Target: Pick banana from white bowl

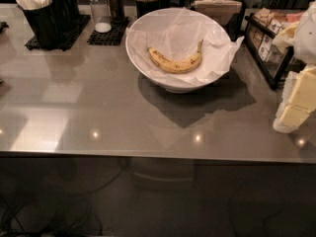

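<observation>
banana [175,62] lay in white bowl [139,44], far centre | gripper [296,105] hung at right edge, well apart from bowl | it was open and empty

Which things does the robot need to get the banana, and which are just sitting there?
For the job:
- banana, lying in the bowl
- white bowl
- gripper, at the right edge, away from the bowl

Just lying about:
- black cups of white cutlery
- salt shaker
- pepper shaker
- rack of packets
</observation>
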You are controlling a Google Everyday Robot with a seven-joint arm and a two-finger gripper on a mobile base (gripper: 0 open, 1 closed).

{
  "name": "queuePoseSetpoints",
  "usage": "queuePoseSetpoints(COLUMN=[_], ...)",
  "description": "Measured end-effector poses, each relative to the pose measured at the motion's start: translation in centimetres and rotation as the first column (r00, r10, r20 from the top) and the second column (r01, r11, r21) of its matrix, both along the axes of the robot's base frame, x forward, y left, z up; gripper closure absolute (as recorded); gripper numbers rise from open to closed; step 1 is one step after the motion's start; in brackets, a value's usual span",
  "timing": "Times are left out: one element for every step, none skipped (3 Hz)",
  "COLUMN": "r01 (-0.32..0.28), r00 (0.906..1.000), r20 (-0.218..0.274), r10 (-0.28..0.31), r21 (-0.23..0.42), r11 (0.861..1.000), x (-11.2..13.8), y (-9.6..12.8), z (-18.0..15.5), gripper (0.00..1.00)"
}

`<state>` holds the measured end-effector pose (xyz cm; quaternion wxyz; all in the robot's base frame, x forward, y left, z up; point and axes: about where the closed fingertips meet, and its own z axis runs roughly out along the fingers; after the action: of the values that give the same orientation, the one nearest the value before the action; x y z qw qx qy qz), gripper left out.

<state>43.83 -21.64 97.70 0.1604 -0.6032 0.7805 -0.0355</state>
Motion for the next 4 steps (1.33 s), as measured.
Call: queuePoseSetpoints(r01=[0.0,0.002,-0.086,-0.182], r00=[1.0,1.0,0.9963,0.9818], r20=[0.0,0.007,0.01,-0.012], r10=[0.0,-0.002,0.085,0.189], r21=[0.0,0.019,0.101,0.217], r11=[1.0,1.0,0.991,0.959], x=[0.0,0.6,3.7,8.4], y=[0.0,0.3,2.6,6.3], z=[0.0,0.3,0.5,0.1], gripper=[0.0,0.0,0.0,0.0])
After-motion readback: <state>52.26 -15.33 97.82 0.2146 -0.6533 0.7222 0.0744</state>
